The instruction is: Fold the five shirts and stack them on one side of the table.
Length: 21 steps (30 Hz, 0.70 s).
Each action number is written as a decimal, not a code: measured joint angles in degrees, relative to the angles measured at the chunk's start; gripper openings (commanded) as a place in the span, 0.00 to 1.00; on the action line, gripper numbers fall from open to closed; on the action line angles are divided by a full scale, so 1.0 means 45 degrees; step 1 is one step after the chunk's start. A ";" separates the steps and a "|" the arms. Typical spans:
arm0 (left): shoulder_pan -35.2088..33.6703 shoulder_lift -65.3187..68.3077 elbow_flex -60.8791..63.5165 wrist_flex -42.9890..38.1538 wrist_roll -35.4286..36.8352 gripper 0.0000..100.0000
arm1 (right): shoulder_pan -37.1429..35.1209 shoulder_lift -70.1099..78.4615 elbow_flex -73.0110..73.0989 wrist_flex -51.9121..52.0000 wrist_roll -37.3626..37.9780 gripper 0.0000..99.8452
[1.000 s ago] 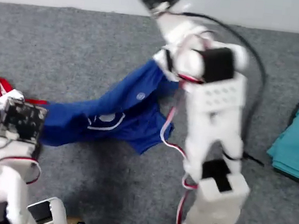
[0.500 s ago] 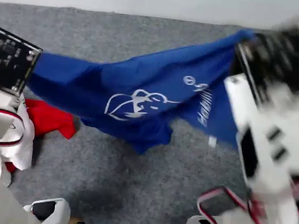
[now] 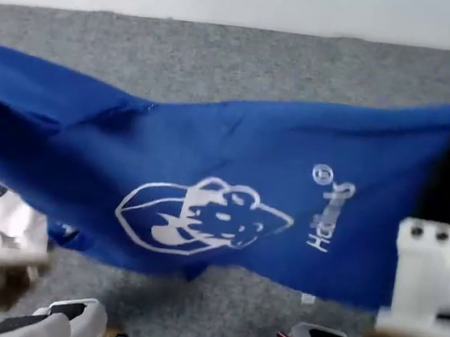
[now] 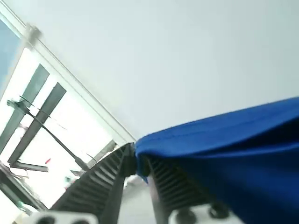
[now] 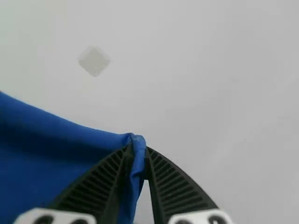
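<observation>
From above, the blue shirt [image 3: 220, 209] is stretched wide in the air over the grey counter [image 3: 221, 62], with its white print facing up. On the left wrist camera, the left claw [image 4: 136, 156] is clamped on a corner of the shirt. On the right wrist camera, the right claw [image 5: 137, 151] pinches another corner.

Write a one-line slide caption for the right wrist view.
Right gripper, jaws shut, pinching the edge of the blue shirt.
</observation>
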 measured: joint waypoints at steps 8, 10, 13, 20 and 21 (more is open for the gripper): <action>0.0000 0.0000 -0.1563 0.0000 -0.0430 0.01 | 0.0567 -0.0801 -0.0098 0.1172 0.0703 0.01; 0.0000 0.0000 -0.1563 0.0039 -0.0430 0.01 | 0.0567 -0.0801 0.0020 0.1250 0.0703 0.01; 0.0000 0.0020 -0.1192 0.0137 -0.0430 0.01 | 0.0567 -0.0840 0.1074 0.1250 0.0703 0.01; 0.0234 0.0567 0.3595 0.0156 -0.0508 0.01 | 0.0567 -0.0801 0.5998 0.0860 0.0684 0.01; 0.0488 0.0664 0.4532 0.0156 -0.0508 0.01 | 0.0567 -0.0801 0.6916 0.0586 0.0684 0.01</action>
